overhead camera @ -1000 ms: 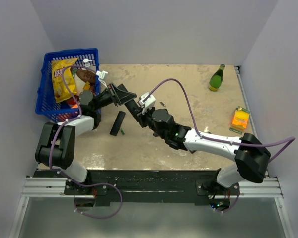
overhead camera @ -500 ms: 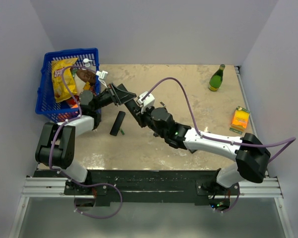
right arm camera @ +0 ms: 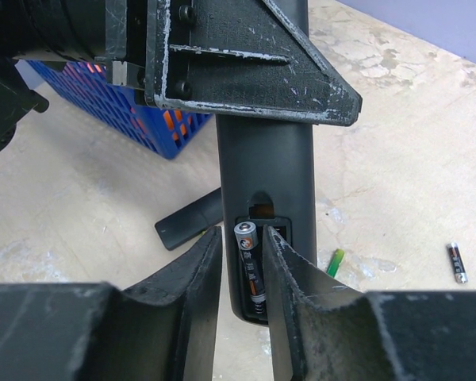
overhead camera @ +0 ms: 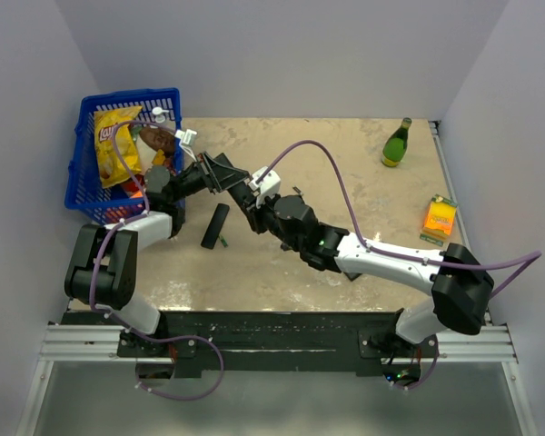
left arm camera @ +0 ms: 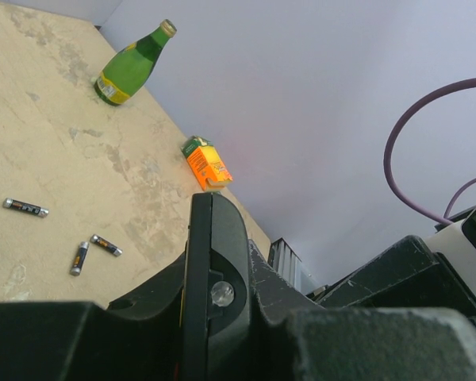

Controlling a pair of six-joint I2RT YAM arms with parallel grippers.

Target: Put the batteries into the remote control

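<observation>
**Battery seated in the open remote, little writing readable**

The only brand that can be made out is on the yellow crisp bag (overhead camera: 113, 143) in the blue basket (overhead camera: 132, 94). Its red round logo looks like Lay's. The green bottle (left arm camera: 132, 63) has a yellow label and the orange carton (left arm camera: 206, 163) has a green top, but the print on both is too small to read.

The remote control (right arm camera: 266, 171) is a slim, matte black bar. The left hand (overhead camera: 220, 171) holds it above the desk (overhead camera: 254, 272), just right of the basket, pressed onto its upper part. Its back faces the right wrist camera with the cover off and the battery bay open at the lower end. There is a small arched notch above the bay.

One battery (right arm camera: 249, 266) stands lengthwise in the bay, pale metal cap uppermost. Its wrap is dark with an orange mark, and any lettering is illegible.

The right hand (right arm camera: 242, 238) is at the bay with its fingers (right arm camera: 197, 294) narrowly parted either side of that battery. A sliver of the remote shows between one finger and the cell, so it is not pinched.

Three more batteries (left arm camera: 25, 208) (left arm camera: 105, 244) (left arm camera: 79, 258) lie loose on the desk, dark with pale ends and orange bands.

A black bar (overhead camera: 215, 225) lies flat on the desk below the raised remote, and a small green scrap (right arm camera: 335, 262) lies beside it.
</observation>
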